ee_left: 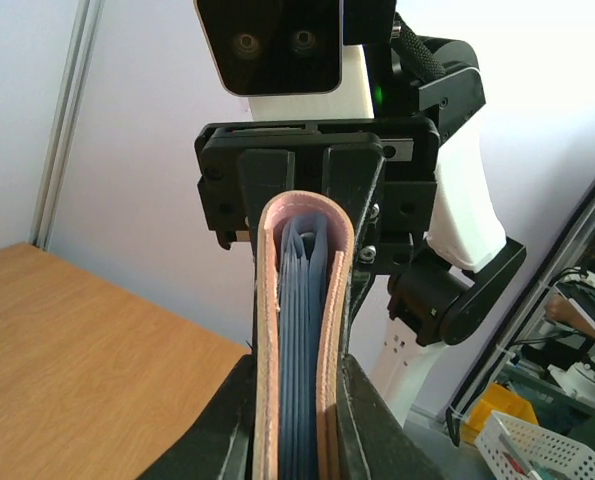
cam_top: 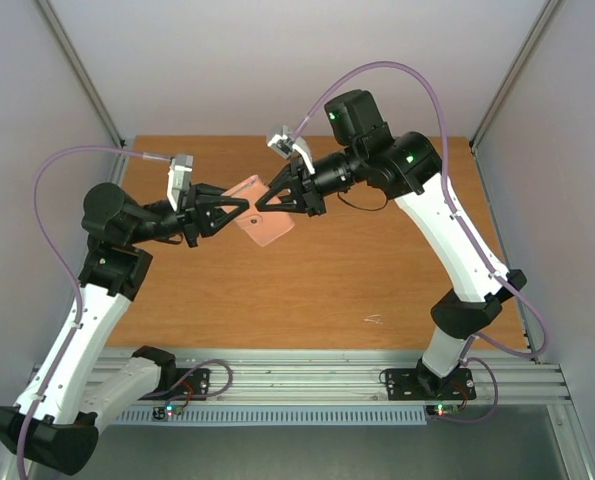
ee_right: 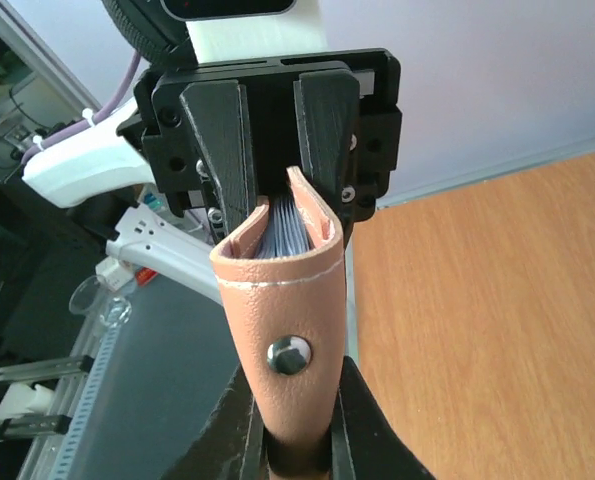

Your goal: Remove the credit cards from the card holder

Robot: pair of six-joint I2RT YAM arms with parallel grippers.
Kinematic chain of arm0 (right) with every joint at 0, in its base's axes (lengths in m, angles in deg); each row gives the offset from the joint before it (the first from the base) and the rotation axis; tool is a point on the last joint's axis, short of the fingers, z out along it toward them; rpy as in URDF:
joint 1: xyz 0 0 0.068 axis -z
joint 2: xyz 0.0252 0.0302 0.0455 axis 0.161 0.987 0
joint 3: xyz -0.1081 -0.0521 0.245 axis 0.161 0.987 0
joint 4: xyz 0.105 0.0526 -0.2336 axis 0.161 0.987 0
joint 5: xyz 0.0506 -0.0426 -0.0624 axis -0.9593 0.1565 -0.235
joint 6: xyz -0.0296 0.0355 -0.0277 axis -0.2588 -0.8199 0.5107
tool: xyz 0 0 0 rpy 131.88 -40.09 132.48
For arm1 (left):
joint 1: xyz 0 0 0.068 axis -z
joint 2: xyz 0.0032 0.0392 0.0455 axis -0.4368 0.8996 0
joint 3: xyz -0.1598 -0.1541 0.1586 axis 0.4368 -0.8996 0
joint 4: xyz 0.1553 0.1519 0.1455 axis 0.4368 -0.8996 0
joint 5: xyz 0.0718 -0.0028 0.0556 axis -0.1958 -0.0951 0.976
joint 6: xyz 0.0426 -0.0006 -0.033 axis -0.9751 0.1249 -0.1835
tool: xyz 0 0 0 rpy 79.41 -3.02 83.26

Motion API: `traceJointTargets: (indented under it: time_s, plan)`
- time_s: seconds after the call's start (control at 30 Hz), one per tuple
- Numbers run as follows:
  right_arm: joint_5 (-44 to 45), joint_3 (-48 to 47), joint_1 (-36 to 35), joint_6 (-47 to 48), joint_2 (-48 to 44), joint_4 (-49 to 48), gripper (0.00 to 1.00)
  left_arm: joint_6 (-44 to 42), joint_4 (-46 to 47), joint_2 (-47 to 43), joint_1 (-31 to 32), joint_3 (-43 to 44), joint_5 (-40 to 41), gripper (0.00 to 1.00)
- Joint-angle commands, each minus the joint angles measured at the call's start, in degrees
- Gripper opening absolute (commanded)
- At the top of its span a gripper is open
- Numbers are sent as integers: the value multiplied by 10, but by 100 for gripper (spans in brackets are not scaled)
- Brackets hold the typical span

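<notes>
The pink-mauve card holder (cam_top: 267, 222) hangs in the air above the table's far middle, held from both sides. My left gripper (cam_top: 243, 207) is shut on its left edge and my right gripper (cam_top: 261, 201) is shut on its right edge. In the left wrist view the holder (ee_left: 267, 330) stands edge-on between my left gripper's (ee_left: 297, 445) fingers, slightly spread, with blue-grey inner layers showing. In the right wrist view my right gripper (ee_right: 292, 445) clamps the holder's (ee_right: 287, 300) flap with the metal snap. No coloured credit cards are visible; they are hidden inside.
The wooden table (cam_top: 377, 280) lies below the holder. Grey walls close it in at the left, right and back. The arm bases sit on the metal rail (cam_top: 307, 380) at the near edge.
</notes>
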Motion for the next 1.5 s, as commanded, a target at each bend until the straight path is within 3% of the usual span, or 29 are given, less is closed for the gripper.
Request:
traceJointTargets:
  time_s: [0.0, 0.07, 0.17, 0.23, 0.33, 0.47, 0.63, 0.73, 1.03, 1.47]
  plan:
    - [32, 22, -4, 0, -25, -21, 1, 6, 26, -13, 4, -9, 58, 14]
    - [81, 49, -4, -40, -41, -70, 1, 3, 8, -19, 3, -17, 129, 43]
    - [273, 107, -16, -154, -77, -170, 1, -45, -39, -25, 4, -23, 232, 60]
    - [450, 177, -51, -207, -121, -258, 1, -105, -58, -30, 4, -27, 276, 67]
    - [643, 256, -119, -219, -161, -350, 1, -172, -79, -28, 8, -17, 317, 68]
    - [782, 255, -185, -213, -147, -370, 1, -235, -119, -16, 27, 1, 339, 68]
    - [793, 241, -199, -244, -125, -371, 1, -309, -155, -15, 53, 1, 341, 73]
    - [767, 225, -201, -249, -114, -365, 1, -305, -164, -11, 54, -1, 382, 74]
    - [693, 206, -203, -244, -95, -354, 1, -267, -134, -3, 54, -1, 432, 62]
    - [635, 193, -203, -250, -83, -313, 1, -293, -160, -2, 54, 5, 565, 8]
